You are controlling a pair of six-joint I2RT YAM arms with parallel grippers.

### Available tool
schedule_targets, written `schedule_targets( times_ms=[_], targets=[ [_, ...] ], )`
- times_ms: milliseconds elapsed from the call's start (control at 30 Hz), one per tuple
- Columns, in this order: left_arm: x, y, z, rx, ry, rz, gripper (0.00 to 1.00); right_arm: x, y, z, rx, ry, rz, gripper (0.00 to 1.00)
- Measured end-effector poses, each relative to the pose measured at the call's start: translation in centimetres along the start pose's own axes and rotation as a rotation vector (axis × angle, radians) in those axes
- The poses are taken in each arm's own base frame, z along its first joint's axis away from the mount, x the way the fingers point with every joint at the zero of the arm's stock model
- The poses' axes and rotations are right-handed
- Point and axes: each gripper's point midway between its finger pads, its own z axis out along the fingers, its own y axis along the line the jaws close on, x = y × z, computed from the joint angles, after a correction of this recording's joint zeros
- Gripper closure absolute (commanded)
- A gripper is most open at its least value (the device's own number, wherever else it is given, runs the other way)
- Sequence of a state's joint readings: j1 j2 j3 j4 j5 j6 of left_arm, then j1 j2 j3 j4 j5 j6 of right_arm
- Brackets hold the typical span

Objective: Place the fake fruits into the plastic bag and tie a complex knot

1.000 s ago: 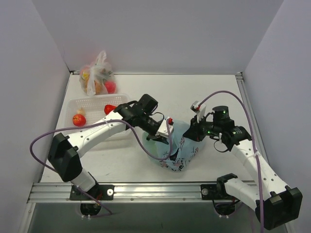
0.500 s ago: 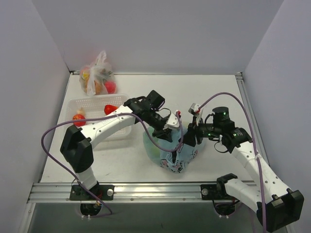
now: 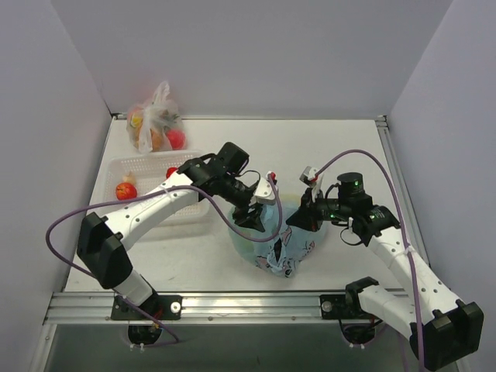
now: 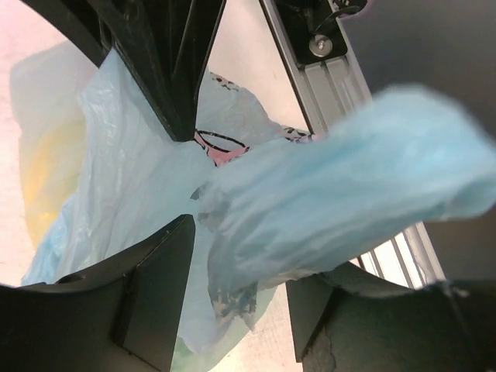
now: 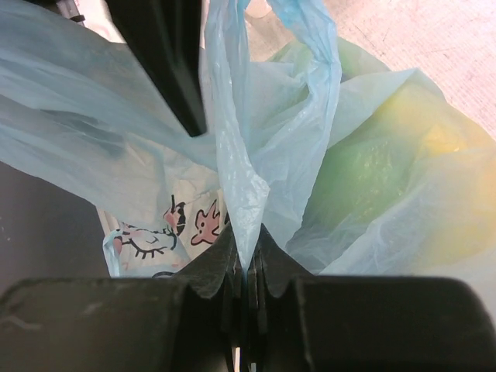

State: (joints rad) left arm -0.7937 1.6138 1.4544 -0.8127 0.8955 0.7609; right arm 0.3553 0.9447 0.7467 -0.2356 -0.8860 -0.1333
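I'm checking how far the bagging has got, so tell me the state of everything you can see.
Plastic bag: holding fruit, handles drawn up.
Fake fruits: green and yellow ones inside the bag; two red ones in the white basket.
Left hand: open, a strip of bag handle between its fingers.
Right hand: shut on a bag handle.
Clear bag: tied shut, at the back.

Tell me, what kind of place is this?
Probably a robot lab test booth: plain white walls box in a table, and two robot arms are bolted to a metal rail at its edge.
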Motion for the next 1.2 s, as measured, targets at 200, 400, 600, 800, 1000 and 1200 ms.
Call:
schedule_targets(
  times_ms=[200, 400, 600, 800, 1000, 1200],
  targets=[
    [-0.7, -0.6, -1.6, -0.037, -0.021, -0.004, 0.4, 0.1, 0.0, -0.1, 0.005, -0.002, -0.001, 1.0],
    [0.4, 0.1, -2.4, -0.063, -0.018, -0.066, 0.8, 0.0, 0.0, -0.1, 0.007, -0.003, -0.002, 1.0],
    [-1.2, -0.3, -1.6, -0.03, -0.069, -0.074, 0.99, 0.1, 0.0, -0.1, 0.005, -0.003, -0.003, 0.85],
    [-2.0, 0.6, -0.1, -0.018, -0.092, -0.107, 1.0, 0.5, 1.4, -0.2, -0.071, 0.007, -0.014, 0.38],
    [-1.1, 1.5, 1.0, -0.01, -0.082, -0.178, 1.0, 0.5, 2.9, -0.9, -0.131, -0.005, -0.065, 0.15],
    [-2.2, 2.3, 1.5, -0.013, -0.103, -0.211, 1.0, 0.4, 3.2, -0.5, -0.159, -0.006, -0.094, 0.11]
  ],
)
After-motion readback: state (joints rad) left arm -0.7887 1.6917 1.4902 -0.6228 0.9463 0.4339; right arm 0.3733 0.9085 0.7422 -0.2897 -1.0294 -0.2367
